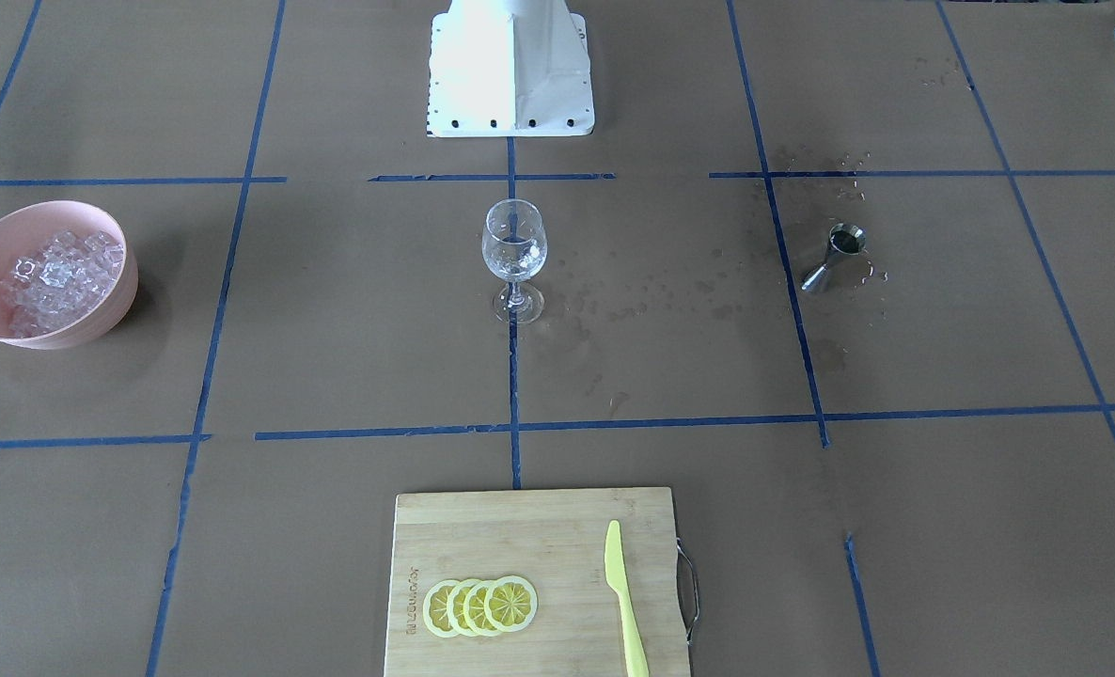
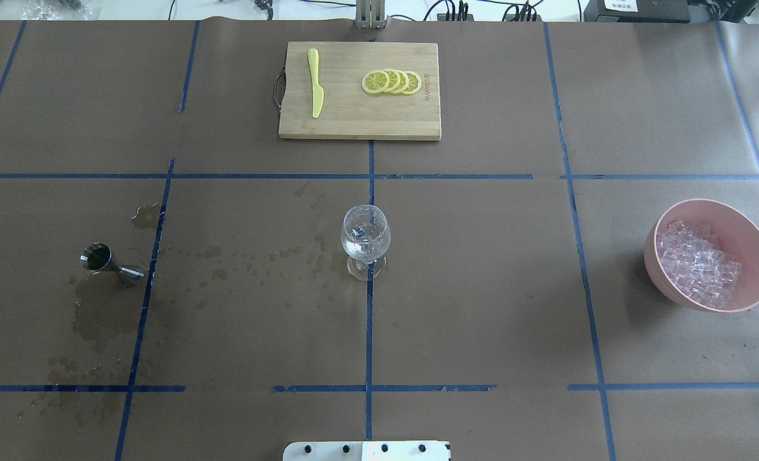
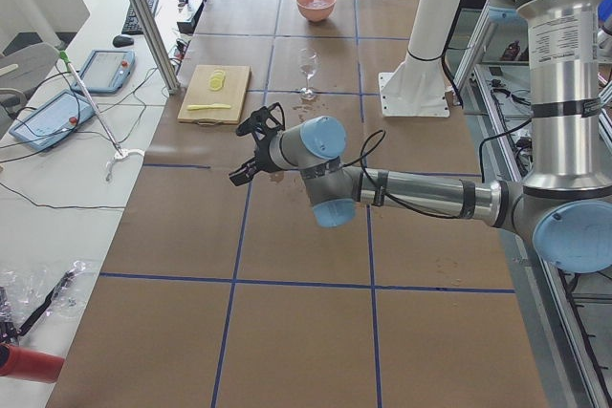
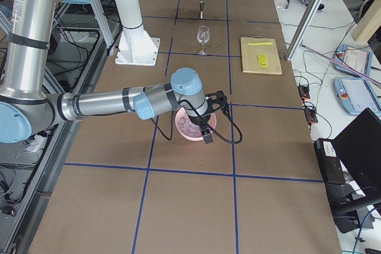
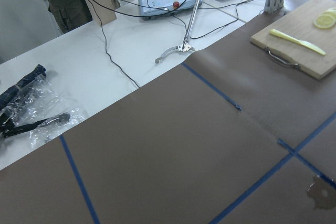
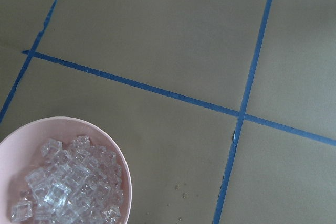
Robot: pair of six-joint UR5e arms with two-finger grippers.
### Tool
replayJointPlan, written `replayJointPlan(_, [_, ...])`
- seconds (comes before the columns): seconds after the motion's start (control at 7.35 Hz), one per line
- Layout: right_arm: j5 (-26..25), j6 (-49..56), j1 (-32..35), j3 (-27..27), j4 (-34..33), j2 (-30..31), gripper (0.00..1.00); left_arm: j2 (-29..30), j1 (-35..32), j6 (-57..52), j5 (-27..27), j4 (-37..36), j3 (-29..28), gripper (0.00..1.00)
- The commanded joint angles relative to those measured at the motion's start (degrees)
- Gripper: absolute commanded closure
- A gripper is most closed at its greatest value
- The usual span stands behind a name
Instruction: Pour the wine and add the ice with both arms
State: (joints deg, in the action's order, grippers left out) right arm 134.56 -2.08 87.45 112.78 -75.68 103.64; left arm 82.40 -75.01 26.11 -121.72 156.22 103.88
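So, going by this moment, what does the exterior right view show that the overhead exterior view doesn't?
Only exterior right: the right arm stretched out over the table, its gripper covering part of the pink bowl, and the side bench with pendants.
Only overhead exterior: the wet stains on the paper near the jigger, and clear cubes inside the wine glass. No arm appears in it.
Both: the wine glass, jigger, pink bowl of ice, and cutting board with lemon slices.
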Motion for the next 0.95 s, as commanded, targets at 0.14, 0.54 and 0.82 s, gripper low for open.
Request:
replayJointPlan(0.14, [0.0,-0.4,0.0,0.1,0.0,0.1,0.00,-1.4,21.6,15.4,23.7,2.7,5.0,0.00])
replayJointPlan(0.54, [0.0,-0.4,0.0,0.2,0.0,0.1,0.00,-6.3,37.0,18.2,44.2,10.6,5.0,0.00])
replayJointPlan(0.82, [0.0,-0.5,0.0,0.3,0.0,0.1,0.00,-6.9,48.5,20.0,59.4,10.5,4.8,0.00])
